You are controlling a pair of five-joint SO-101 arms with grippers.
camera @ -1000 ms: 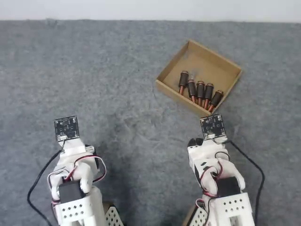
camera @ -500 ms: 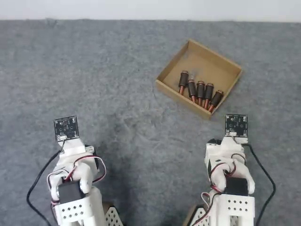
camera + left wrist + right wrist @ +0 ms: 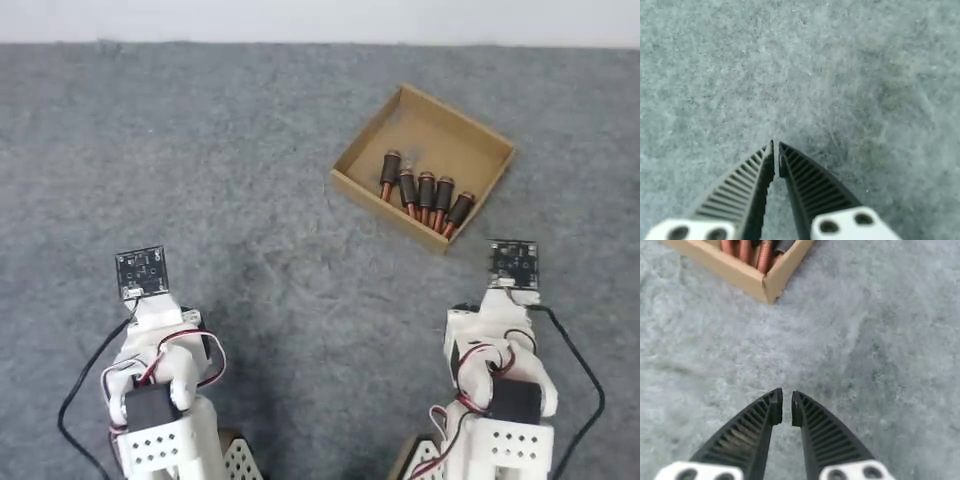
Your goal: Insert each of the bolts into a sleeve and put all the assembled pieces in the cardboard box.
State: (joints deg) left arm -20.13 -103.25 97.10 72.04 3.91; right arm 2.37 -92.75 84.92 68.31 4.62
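Our right gripper (image 3: 786,407) hangs over the carpet (image 3: 250,150) just short of a corner of the box (image 3: 447,138), jaws pinched to a slit with nothing between them. Our left gripper (image 3: 776,150), well apart, is just as narrow and empty. Five pieces (image 3: 425,197) lie side by side in the box, copper bolt ends toward the wall nearest the arms, and we spot none loose on the carpet. We judge them small, stiff and light, smooth enough to roll, so we'd grip across the thicker dark sleeve rather than the thin shank.
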